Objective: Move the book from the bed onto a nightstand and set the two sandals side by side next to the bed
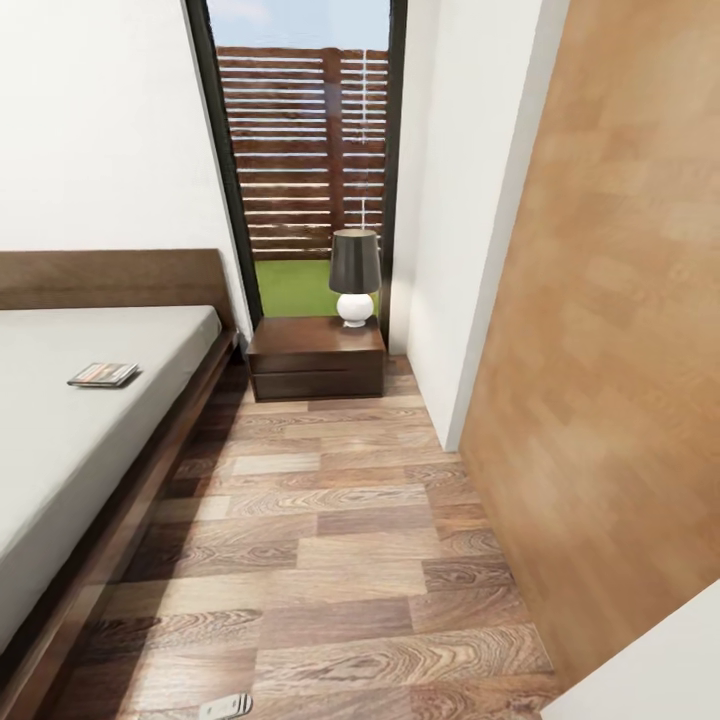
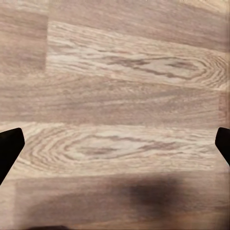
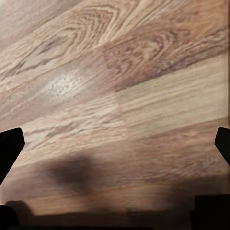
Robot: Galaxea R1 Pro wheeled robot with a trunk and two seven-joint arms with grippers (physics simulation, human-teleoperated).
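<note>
The book [image 1: 103, 374], a thin paperback with an orange band, lies flat on the off-white mattress of the bed [image 1: 60, 470], which runs along the left of the head view. A dark-brown nightstand [image 1: 316, 358] with two drawers stands past the bed's head corner, under the tall window. My left gripper [image 2: 115, 148] is open over bare wood-plank floor, its black fingertips [image 2: 9, 143] far apart. My right gripper [image 3: 115, 148] is open too, also above bare floor. The sandals are out of view.
A lamp [image 1: 355, 276] with a dark shade and white base stands on the nightstand's right half. A white wall corner [image 1: 440, 300] and a light wooden panel [image 1: 610, 380] close off the right side. A floor aisle [image 1: 330, 520] runs between bed and panel.
</note>
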